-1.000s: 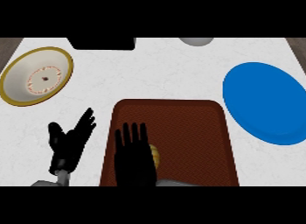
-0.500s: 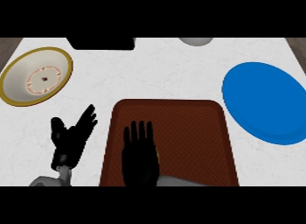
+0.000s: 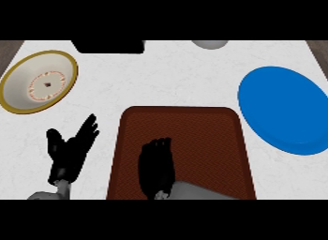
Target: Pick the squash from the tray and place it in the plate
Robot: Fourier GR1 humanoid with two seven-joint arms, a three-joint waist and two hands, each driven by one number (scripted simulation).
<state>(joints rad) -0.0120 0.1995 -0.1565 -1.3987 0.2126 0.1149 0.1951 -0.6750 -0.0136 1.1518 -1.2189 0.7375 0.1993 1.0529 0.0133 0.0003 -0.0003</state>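
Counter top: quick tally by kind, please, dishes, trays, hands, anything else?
Plates: 2, blue plate and gold-rimmed plate
Trays: 1, brown tray
Hands: 2, left hand, right hand
Unidentified at far edge: 2, black object, grey object
Total: 7

Left hand open, fingers up, low at view's left. Right hand closing, fingers curled down, grey forearm behind it.

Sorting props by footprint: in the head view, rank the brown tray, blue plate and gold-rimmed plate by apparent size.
1. Brown tray, though partly hidden by the right hand.
2. Blue plate.
3. Gold-rimmed plate.
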